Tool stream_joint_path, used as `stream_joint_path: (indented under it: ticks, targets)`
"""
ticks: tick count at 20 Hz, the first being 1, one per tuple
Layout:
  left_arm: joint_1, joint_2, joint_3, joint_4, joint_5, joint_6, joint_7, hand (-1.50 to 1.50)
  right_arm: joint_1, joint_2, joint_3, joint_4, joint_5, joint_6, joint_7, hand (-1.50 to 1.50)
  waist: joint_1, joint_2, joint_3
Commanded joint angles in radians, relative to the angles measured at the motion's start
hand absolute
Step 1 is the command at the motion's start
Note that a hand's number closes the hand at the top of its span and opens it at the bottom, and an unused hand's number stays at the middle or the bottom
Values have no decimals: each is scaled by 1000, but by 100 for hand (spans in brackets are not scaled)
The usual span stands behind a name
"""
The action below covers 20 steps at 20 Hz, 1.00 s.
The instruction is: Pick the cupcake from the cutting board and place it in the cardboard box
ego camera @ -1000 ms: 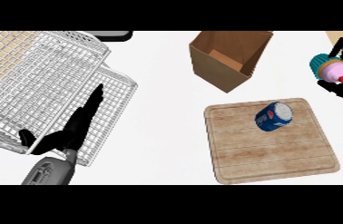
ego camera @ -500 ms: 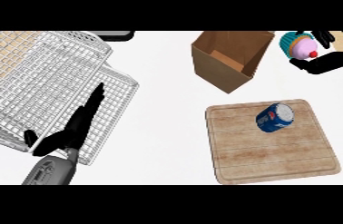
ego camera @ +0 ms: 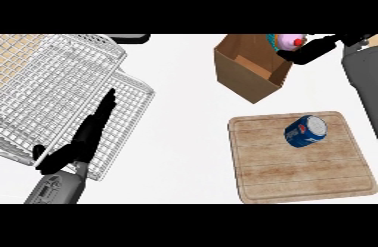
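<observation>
Over the open top of the cardboard box [ego camera: 251, 71], the right hand [ego camera: 314, 48] holds the pink-frosted cupcake [ego camera: 288, 41], a black finger running along the cake's near side while the frosting, a red topping and part of the teal wrapper show. The cupcake sits just inward of the fingertips, above the box's brown inner wall, and whether it touches the box cannot be told. Below the fingers, well apart, the wooden cutting board [ego camera: 295, 163] lies flat with a blue soda can [ego camera: 306, 131] on its side in the upper middle. Bare white counter [ego camera: 184, 116] stretches from the box leftward. The left hand [ego camera: 85, 138] rests at the lower left, fingers straight and holding nothing, pointing up over a white wire dish rack [ego camera: 59, 86] that fills that side. A dark object [ego camera: 133, 37] peeks in at the top edge beyond the rack.
</observation>
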Motion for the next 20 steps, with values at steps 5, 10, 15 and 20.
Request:
stream_joint_path:
  ticks: [5,10,15,20]
  targets:
    - [-26,176,91,40,-83,97,45,0,-114,128,40,139,56,-55,90,150,26,1,20]
    - [-43,174,90,60,-65,104,13,0,-136,190,46,235,107,-169,140,150,32,14,21]
    - [-26,161,65,51,-74,134,6,0,-162,214,9,342,67,-111,177,-150,31,13,23]
    - [-16,161,65,67,-82,118,-22,0,-172,278,-14,387,55,-179,127,-150,37,20,23]
